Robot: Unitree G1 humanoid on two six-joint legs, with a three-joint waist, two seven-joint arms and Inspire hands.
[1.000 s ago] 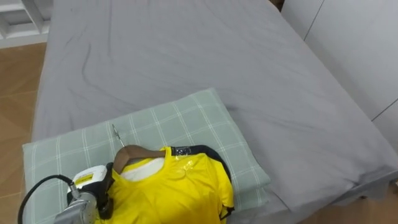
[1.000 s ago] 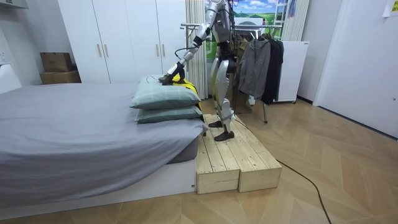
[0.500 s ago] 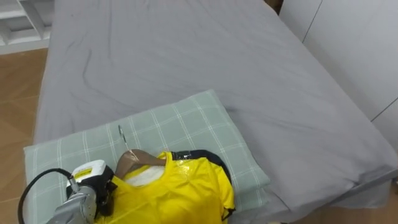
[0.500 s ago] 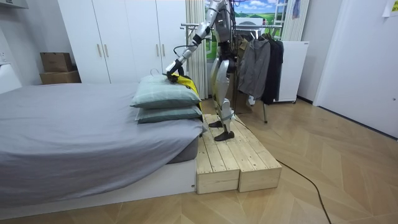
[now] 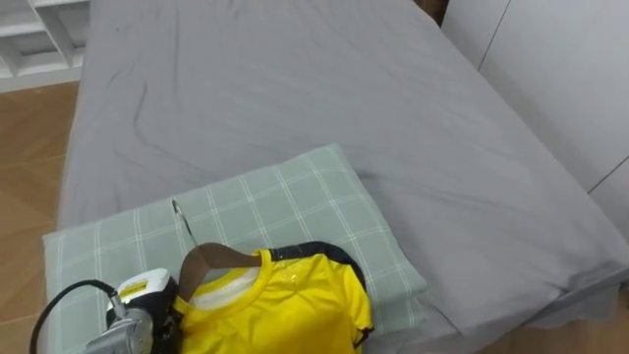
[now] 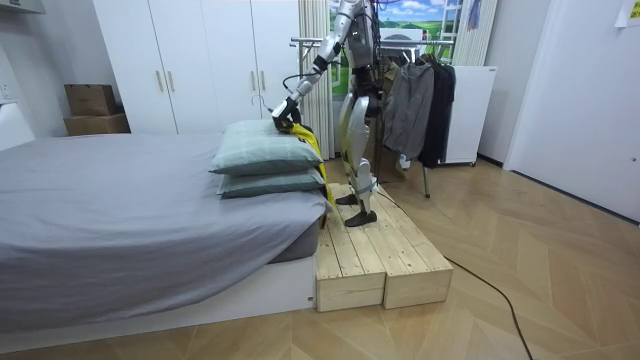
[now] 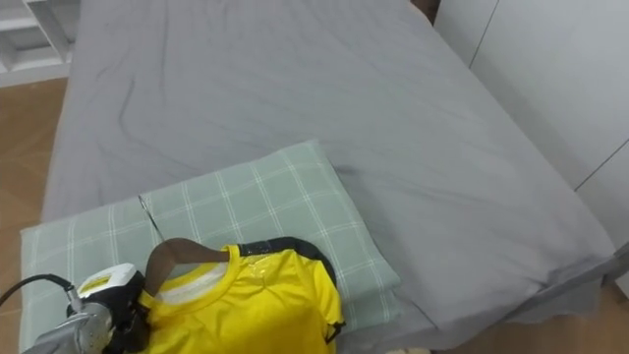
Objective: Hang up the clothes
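Observation:
A yellow shirt [image 5: 280, 305] with a dark shoulder panel sits on a wooden hanger [image 5: 211, 264] whose metal hook [image 5: 182, 218] points up the green checked pillow [image 5: 285, 202]. My left hand [image 5: 147, 300] is at the hanger's left end, fingers curled round it. In the room view I stand on the wooden platform [image 6: 380, 255] beside the bed. There my left hand [image 6: 285, 108] reaches out over the pillow's near edge, and the shirt [image 6: 312, 145] hangs down from it along the pillow's side.
The grey bed [image 5: 324, 108] stretches away past the pillow, and a second pillow [image 6: 270, 184] lies under it. Behind me stands a clothes rack [image 6: 420, 100] with dark garments. White wardrobes [image 6: 200, 60] and cardboard boxes [image 6: 92, 108] line the far wall.
My left hand has curled shut on the hanger's end. It has drawn the shirt toward the pillow's near edge, and the shirt now hangs down the side.

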